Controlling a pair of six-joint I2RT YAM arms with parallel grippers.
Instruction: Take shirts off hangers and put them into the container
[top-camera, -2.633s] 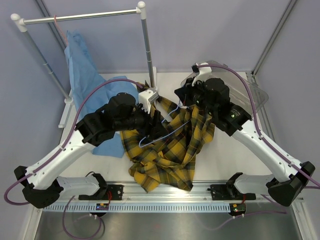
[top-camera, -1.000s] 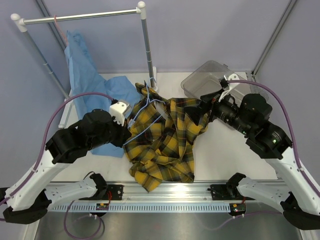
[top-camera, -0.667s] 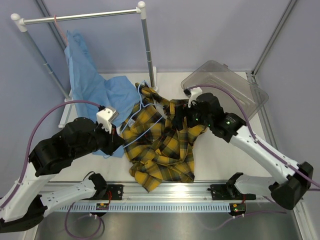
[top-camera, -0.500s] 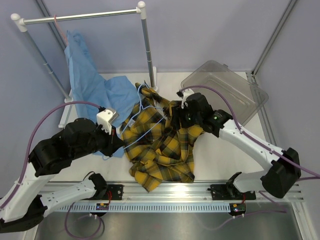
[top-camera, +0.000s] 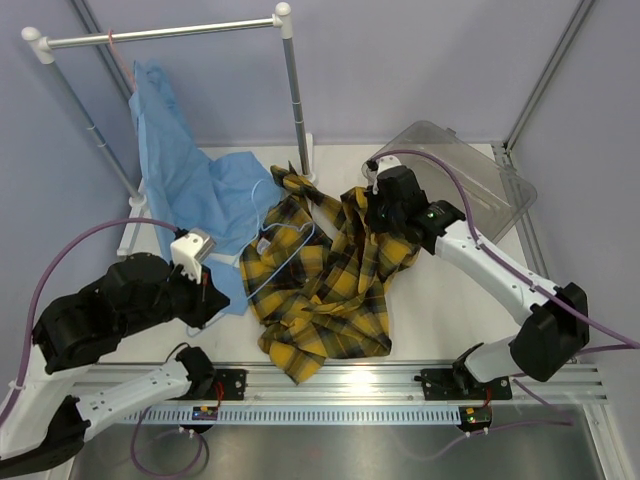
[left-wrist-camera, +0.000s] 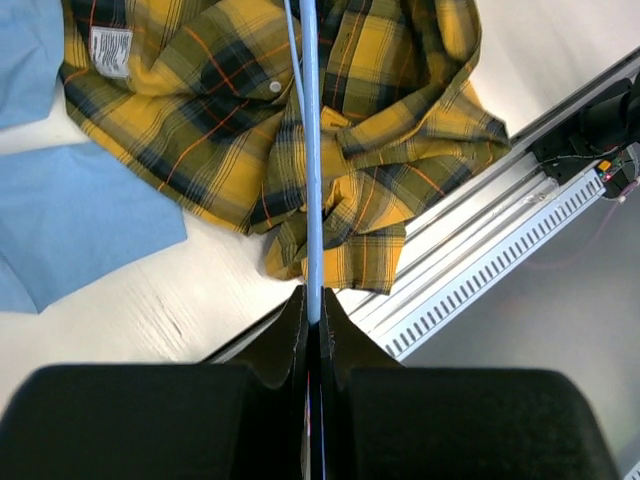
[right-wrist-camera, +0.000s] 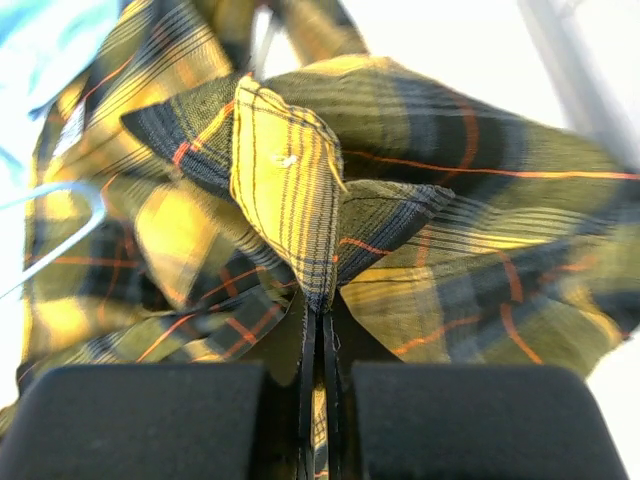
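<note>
My left arm has drawn back toward the near-left corner, pulling the light blue hanger (top-camera: 283, 258) with it. My right arm has come down and closed on the cloth.

The plaid shirt (top-camera: 325, 290) lies heaped on the table (top-camera: 430, 312) between the two arms, not yet in the container. The blue shirt (top-camera: 185, 165) hangs from the rail (top-camera: 160, 33) on the pink hanger (top-camera: 113, 40), its lower part spilling onto the table just beside the plaid. The container (top-camera: 480, 175) stands at the far right, right behind my right arm and close for the drop; I see nothing in it.

The light blue hanger lies across the plaid, and I cannot tell whether any of it is threaded inside the cloth. The left gripper (left-wrist-camera: 312, 308) is clamped on the hanger's thin wire, which runs straight out from the fingertips over the shirt. The right gripper (right-wrist-camera: 320, 322) is pinched tight on a raised fold of plaid near a small button.

I judge the two grips are opposed on purpose. The right one anchors the fabric so the left can draw the wire free without dragging the whole shirt along.
</note>
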